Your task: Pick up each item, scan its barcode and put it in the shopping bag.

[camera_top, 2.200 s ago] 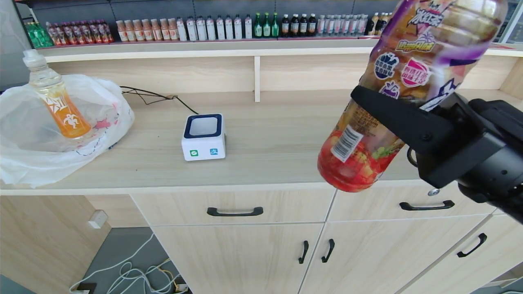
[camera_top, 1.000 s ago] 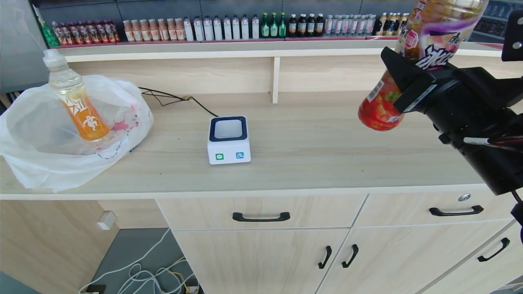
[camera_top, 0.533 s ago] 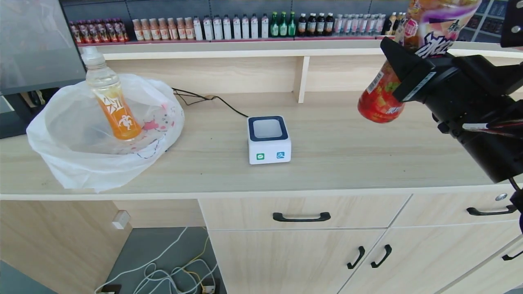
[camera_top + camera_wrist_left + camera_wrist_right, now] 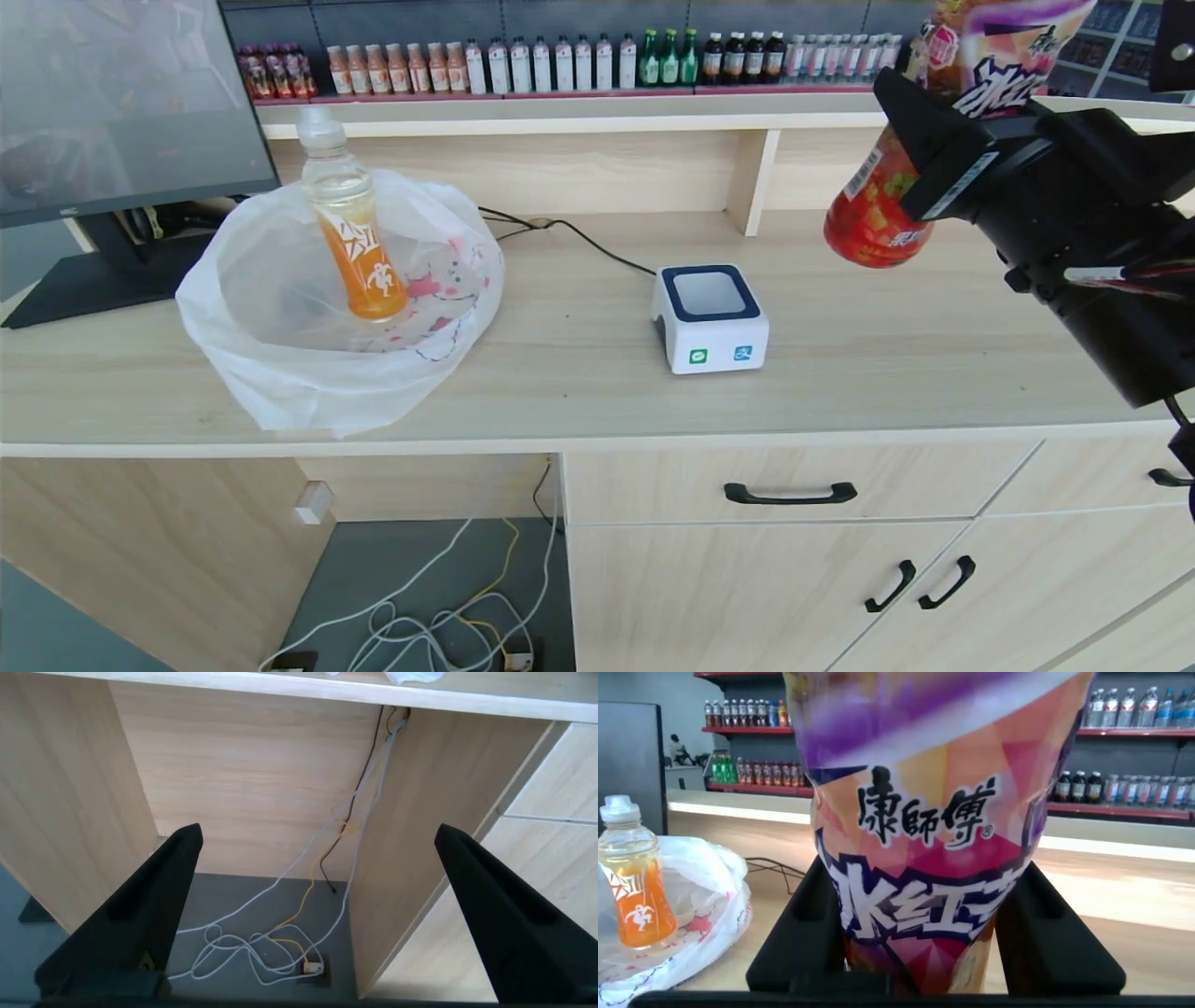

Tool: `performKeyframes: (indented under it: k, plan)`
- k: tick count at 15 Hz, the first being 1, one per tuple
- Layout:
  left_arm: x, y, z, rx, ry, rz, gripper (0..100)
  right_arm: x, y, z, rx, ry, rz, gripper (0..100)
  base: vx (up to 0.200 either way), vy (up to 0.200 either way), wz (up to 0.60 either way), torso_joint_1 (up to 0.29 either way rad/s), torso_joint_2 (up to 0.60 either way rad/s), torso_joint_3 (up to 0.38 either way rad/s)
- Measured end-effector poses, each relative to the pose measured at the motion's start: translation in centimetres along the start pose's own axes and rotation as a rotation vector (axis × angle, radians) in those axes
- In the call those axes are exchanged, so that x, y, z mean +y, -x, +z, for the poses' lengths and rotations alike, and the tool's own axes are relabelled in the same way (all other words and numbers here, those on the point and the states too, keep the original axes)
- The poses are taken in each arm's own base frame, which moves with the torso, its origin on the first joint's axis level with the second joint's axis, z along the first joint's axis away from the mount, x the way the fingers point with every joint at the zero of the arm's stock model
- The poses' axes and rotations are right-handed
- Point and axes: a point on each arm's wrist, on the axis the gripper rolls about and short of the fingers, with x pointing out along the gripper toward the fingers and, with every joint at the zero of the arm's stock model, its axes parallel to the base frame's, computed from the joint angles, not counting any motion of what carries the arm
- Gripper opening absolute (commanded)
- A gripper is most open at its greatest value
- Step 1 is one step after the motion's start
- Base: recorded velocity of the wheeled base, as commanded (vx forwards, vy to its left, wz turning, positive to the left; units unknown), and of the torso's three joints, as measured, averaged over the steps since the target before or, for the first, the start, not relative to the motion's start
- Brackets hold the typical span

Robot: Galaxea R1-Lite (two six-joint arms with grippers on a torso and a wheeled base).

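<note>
My right gripper [image 4: 971,140] is shut on a drink bottle [image 4: 878,219] with a purple, pink and red label, held tilted in the air above the right part of the counter, its red base toward the scanner. That bottle [image 4: 938,831] stands large between the black fingers [image 4: 808,924] in the right wrist view. The white scanner box [image 4: 709,317] with a dark blue top sits mid-counter. At the left, the white shopping bag [image 4: 280,355] lies open with an orange drink bottle [image 4: 355,233] upright in it. My left gripper [image 4: 318,915] is open below counter level, facing the cabinet side.
A monitor [image 4: 112,103] on a black stand is at the counter's far left. A black cable [image 4: 560,229] runs from the scanner to the back. A shelf of bottles [image 4: 560,65] lines the back wall. Drawers with black handles [image 4: 789,493] sit below; cables [image 4: 280,943] lie on the floor.
The head view has shifted, so the counter's things slid rightward in the picture and the monitor came into view. The right gripper with the bottle moved from near the camera out to the right, at about the same height.
</note>
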Motion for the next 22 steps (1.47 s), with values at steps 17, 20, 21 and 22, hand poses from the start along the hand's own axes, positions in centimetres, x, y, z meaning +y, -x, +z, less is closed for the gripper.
performKeyframes:
  k: [17, 20, 21, 22]
  plan:
    - [0.0, 0.0, 0.0, 0.0, -0.014, -0.001, 100, -0.3, -1.1, -1.7, -0.002, 0.316, 0.082, 0, 0.0, 0.024, 0.0, 0.001, 0.0, 0.0]
    - [0.0, 0.0, 0.0, 0.0, -0.014, -0.001, 100, -0.4, -2.3, -1.6, -0.08, 0.443, 0.173, 0, 0.0, 0.0, 0.0, 0.0, 0.0, 0.0]
    - [0.0, 0.0, 0.0, 0.0, -0.014, 0.0, 100, -0.4, -2.6, -1.8, -0.088, 0.473, 0.189, 0, 0.0, 0.0, 0.0, 0.0, 0.0, 0.0]
    - [0.0, 0.0, 0.0, 0.0, -0.014, 0.0, 100, -0.6, -2.8, -2.1, -0.098, 0.515, 0.213, 0, 0.0, 0.0, 0.0, 0.0, 0.0, 0.0]
